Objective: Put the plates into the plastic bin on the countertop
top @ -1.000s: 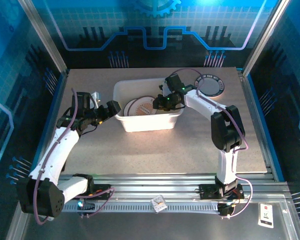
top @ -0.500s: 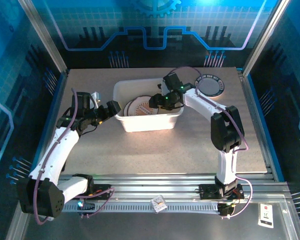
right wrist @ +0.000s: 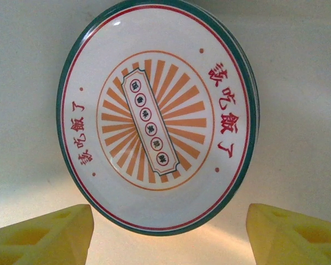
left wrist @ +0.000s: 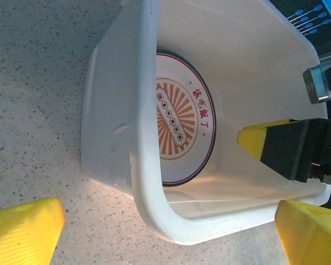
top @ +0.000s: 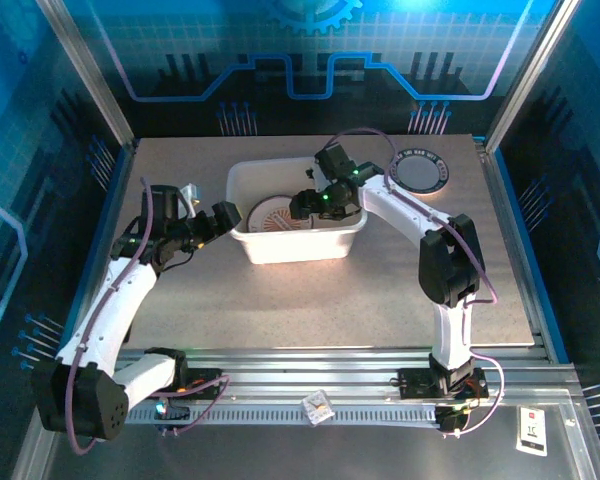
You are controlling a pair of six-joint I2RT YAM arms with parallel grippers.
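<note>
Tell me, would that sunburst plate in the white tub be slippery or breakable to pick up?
Probably slippery: the plate has a glossy face with a bright highlight. It looks rigid, so likely stiff, perhaps chippable if dropped. Lying flat in the bin, it should slide rather than roll.

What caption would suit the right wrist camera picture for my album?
The right tool, open, hovers over a sunburst plate lying in the white bin.
</note>
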